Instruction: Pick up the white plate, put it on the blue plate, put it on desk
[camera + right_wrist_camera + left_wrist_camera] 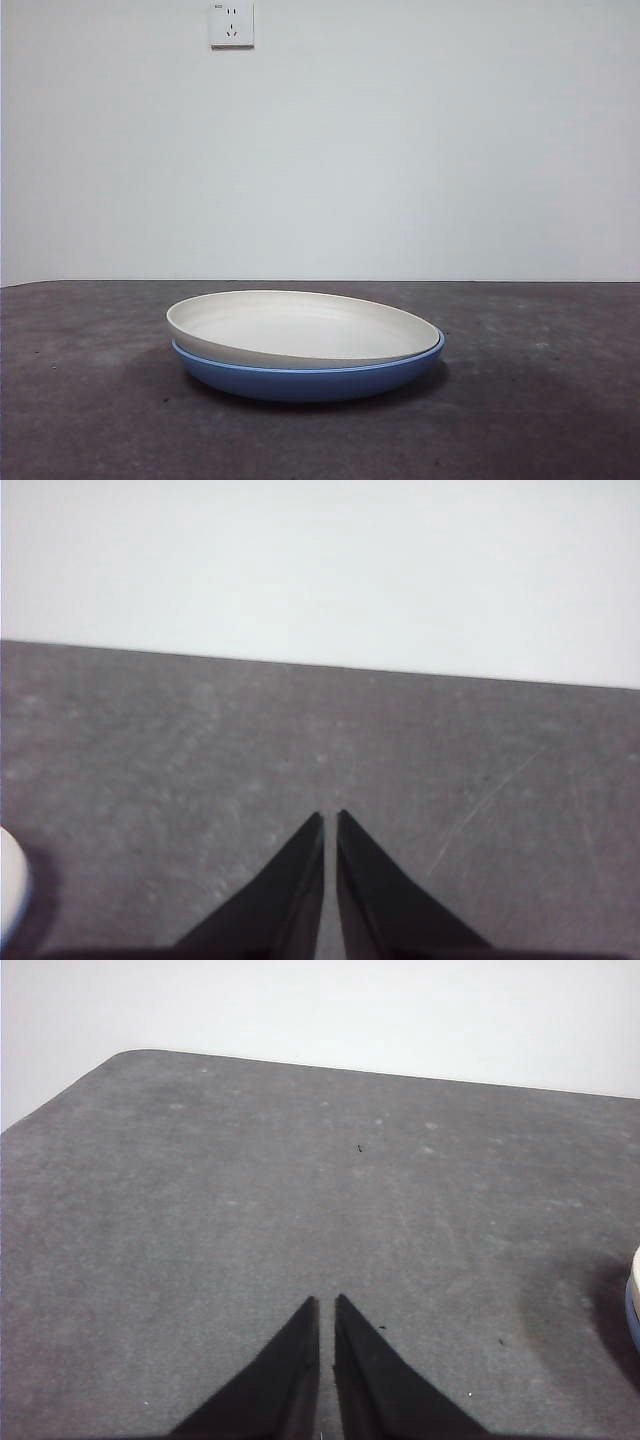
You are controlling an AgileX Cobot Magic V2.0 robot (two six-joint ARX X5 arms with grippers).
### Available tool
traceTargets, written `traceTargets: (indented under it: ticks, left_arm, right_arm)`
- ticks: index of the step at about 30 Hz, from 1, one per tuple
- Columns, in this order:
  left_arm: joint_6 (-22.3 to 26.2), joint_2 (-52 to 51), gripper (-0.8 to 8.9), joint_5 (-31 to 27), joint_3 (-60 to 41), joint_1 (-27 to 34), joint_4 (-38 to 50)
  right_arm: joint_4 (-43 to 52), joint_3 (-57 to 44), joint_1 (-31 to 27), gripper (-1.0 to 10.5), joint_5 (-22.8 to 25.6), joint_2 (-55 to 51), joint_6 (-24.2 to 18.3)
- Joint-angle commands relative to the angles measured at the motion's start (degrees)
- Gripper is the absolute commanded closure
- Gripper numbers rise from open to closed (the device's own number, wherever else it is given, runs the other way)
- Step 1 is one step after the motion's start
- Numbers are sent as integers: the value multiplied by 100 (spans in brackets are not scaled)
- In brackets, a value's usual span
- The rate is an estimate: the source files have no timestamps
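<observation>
The white plate (300, 328) lies inside the blue plate (310, 378), slightly tilted, in the middle of the desk (80, 400) in the front view. A sliver of both plates shows at the edge of the left wrist view (634, 1300), and the white plate's rim shows at the edge of the right wrist view (8, 885). My left gripper (326, 1302) is shut and empty over bare desk, away from the plates. My right gripper (329, 817) is shut and empty over bare desk, also away from the plates. Neither arm shows in the front view.
A white wall stands behind the desk, with a power socket (231, 24) high up. The desk's rounded far corner (125, 1057) shows in the left wrist view.
</observation>
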Motion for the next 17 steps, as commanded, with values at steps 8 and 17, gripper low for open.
traceTargets:
  ticks: [8, 17]
  left_arm:
    - [2, -11, 788, -31, -120, -2, 83]
    - [2, -11, 789, -31, -120, -2, 83]
  right_arm:
    - [1311, -1467, 754, 927, 859, -472, 33]
    - [885, -1731, 772, 927, 968, -719, 9]
